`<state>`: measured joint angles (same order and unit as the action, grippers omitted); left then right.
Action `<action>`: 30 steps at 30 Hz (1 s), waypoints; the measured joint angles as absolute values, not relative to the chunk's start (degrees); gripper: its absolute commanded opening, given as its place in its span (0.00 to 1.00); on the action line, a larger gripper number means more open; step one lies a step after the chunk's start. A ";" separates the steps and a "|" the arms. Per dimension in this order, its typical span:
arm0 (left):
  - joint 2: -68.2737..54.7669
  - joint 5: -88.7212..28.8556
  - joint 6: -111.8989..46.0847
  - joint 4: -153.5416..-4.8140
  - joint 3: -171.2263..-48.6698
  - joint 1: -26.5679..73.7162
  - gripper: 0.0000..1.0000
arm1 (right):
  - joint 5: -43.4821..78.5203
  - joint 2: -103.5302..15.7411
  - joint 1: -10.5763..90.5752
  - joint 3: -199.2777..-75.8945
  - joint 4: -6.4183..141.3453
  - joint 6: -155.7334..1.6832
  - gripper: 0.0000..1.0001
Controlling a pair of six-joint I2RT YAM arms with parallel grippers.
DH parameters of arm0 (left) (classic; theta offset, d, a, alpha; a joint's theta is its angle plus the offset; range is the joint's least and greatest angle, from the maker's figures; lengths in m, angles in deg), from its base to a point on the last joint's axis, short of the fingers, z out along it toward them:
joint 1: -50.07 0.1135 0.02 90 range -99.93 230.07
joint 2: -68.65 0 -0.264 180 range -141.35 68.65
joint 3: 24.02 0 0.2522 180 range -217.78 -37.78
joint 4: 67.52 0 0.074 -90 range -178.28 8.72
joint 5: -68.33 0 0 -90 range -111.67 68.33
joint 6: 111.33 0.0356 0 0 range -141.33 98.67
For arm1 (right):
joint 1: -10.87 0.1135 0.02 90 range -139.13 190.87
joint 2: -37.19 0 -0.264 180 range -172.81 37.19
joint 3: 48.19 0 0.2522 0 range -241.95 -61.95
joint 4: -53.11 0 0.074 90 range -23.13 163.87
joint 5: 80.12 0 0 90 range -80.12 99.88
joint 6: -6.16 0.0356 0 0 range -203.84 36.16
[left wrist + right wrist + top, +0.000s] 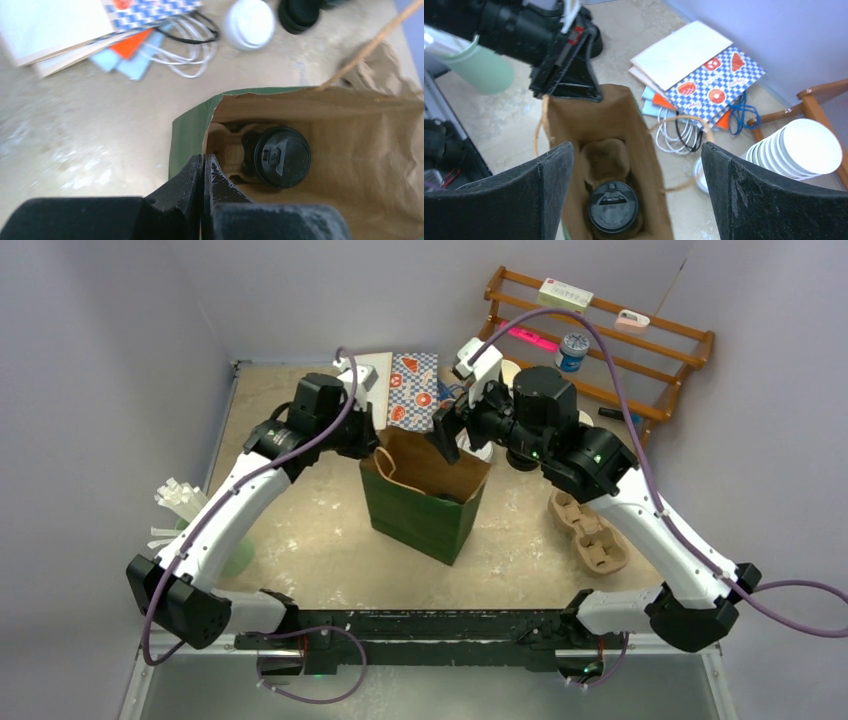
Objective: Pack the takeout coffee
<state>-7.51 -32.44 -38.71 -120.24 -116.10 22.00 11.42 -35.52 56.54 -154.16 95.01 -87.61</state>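
green bag: upright, mouth open — my left pincer clenched at its rim.
right pincer: released, empty, over the mouth.
carrier: inside, one pocket free.
takeout coffee: black-lidded, seated in carrier — packed, i judge.

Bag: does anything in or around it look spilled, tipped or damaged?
Nothing serious. The cup stands upright in the carrier inside the bag, with its black lid on and no spill showing. The bag's rim looks slightly uneven near the corner that the left gripper pinches.
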 measured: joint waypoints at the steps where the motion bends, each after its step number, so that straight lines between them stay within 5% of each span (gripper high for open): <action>1: -6.96 -30.97 -38.67 -121.42 -116.37 22.79 0.00 | 10.72 -36.24 56.43 -155.20 95.05 -87.44 0.98; 13: -4.01 -13.35 -36.59 -123.69 -117.09 35.88 0.00 | 0.84 -51.50 41.79 -168.34 100.58 -71.35 0.87; 20: -6.55 -9.64 -34.98 -117.92 -117.09 42.89 0.00 | -6.24 -64.81 36.17 -179.44 111.36 -54.08 0.68; 25: -8.38 -7.61 -34.47 -115.89 -117.09 44.53 0.34 | -7.40 -72.44 31.78 -184.25 115.93 -43.50 0.62; 30: -8.27 -6.95 -35.00 -114.80 -117.44 44.53 0.58 | -9.96 -74.67 29.00 -183.36 117.72 -37.67 0.59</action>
